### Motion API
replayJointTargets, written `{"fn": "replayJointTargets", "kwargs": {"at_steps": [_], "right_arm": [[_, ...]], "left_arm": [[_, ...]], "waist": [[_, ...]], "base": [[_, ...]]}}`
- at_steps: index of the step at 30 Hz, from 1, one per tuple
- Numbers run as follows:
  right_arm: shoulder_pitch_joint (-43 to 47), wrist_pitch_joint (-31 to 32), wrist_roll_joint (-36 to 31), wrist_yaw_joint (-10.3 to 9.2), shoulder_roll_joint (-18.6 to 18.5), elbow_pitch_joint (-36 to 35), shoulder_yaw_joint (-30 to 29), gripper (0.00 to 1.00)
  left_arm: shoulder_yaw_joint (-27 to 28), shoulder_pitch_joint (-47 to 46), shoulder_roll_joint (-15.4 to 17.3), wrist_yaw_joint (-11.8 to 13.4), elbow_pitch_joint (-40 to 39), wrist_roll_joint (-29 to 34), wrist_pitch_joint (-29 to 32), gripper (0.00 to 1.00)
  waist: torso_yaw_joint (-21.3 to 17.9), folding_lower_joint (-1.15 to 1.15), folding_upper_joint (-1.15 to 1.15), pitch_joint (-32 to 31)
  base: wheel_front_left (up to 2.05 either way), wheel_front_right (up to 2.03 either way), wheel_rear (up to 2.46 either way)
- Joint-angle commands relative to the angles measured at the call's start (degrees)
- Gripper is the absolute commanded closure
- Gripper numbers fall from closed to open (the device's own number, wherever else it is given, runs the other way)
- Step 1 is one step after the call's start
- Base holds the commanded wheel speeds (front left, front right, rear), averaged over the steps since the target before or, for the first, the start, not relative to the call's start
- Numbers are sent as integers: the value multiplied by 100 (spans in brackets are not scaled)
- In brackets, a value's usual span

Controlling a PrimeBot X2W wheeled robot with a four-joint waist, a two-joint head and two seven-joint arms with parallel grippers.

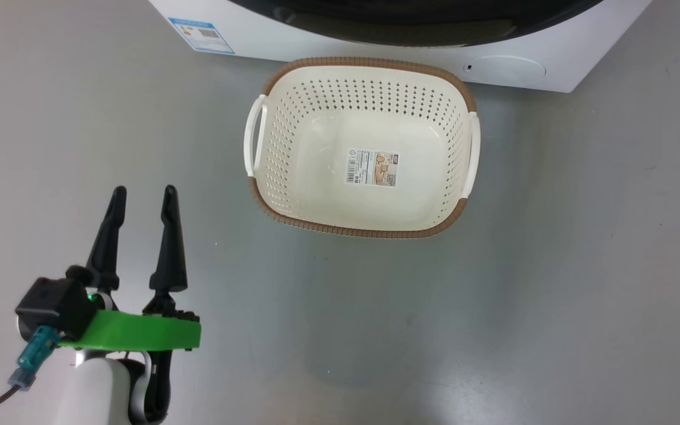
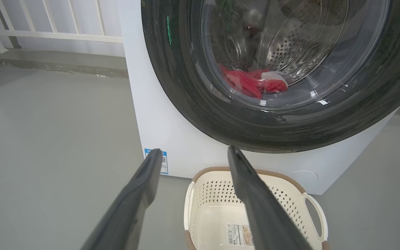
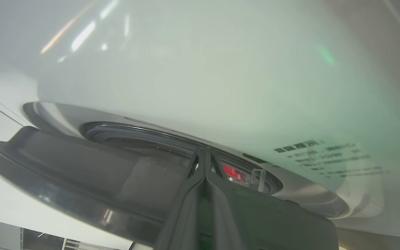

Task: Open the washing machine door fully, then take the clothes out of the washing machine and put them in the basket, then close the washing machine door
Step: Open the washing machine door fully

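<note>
The washing machine (image 2: pixel 161 132) is a white box, and its round black washing machine door (image 2: pixel 186 86) faces me. Red clothes (image 2: pixel 252 83) lie in the steel drum behind the glass. The cream basket (image 1: pixel 363 62) with a brown rim stands empty on the floor right in front of the machine. My left gripper (image 1: pixel 144 190) hovers open, left of the basket and nearer to me; its fingers (image 2: pixel 134 198) point at the machine's base. My right gripper (image 3: pixel 205 150) is shut, its tips at the gap between the door's edge (image 3: pixel 64 173) and the machine front (image 3: pixel 203 69). A red patch (image 3: pixel 232 172) shows through that gap.
A blue label sticker (image 1: pixel 201 34) and a round white cap (image 1: pixel 505 69) mark the machine's lower front. Grey floor (image 1: pixel 493 295) spreads around the basket. A white railing (image 2: pixel 47 21) above a low step stands to the left of the machine.
</note>
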Motion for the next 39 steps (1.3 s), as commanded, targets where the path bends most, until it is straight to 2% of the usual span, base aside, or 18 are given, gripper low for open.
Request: {"fn": "replayJointTargets", "kwargs": {"at_steps": [1, 16, 39], "right_arm": [[-131, 46, 10, 9, 68, -93, 39, 100], [279, 982, 375, 9, 275, -107, 252, 100], [2135, 1612, 853, 9, 751, -984, 443, 100]], "left_arm": [[180, -95, 119, 39, -107, -53, -54, 0], [228, 24, 119, 74, -43, -74, -54, 0], [563, 574, 119, -66, 109, 305, -54, 0]], "waist": [[19, 0, 0, 6], [-58, 0, 0, -328], [-337, 0, 0, -1384]], "base": [[0, 0, 0], [0, 0, 0], [0, 0, 0]]}}
